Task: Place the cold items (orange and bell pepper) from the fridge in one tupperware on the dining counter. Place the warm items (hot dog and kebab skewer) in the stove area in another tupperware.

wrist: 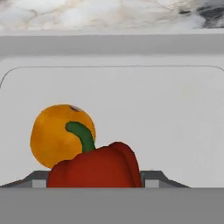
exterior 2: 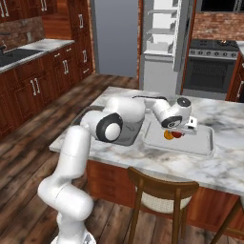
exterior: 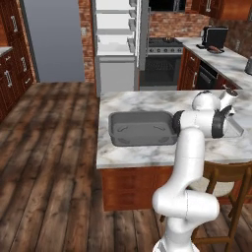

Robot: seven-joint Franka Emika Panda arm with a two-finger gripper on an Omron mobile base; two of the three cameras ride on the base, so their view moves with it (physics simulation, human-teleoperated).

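Note:
My gripper point(wrist: 94, 179) hangs low inside a light grey tupperware point(wrist: 153, 109) on the dining counter. It is shut on the red bell pepper point(wrist: 94, 168), which sits between the two dark fingertips. The orange point(wrist: 54, 135) lies on the tupperware floor just beyond the pepper and touches it. From the right base view the hand point(exterior 2: 177, 125) stands over the left part of that tupperware point(exterior 2: 200, 145), with the pepper and orange point(exterior 2: 170, 135) under it. A second, dark grey tupperware point(exterior: 140, 128) stands empty to the left. The hot dog and kebab skewer are too small to make out.
The fridge point(exterior: 115, 44) stands open at the back, with the stove point(exterior: 165, 47) to its right. A coffee machine point(exterior: 214, 35) sits on the far right counter. A wooden chair point(exterior: 226, 177) is tucked against the near side of the dining counter point(exterior: 147, 152).

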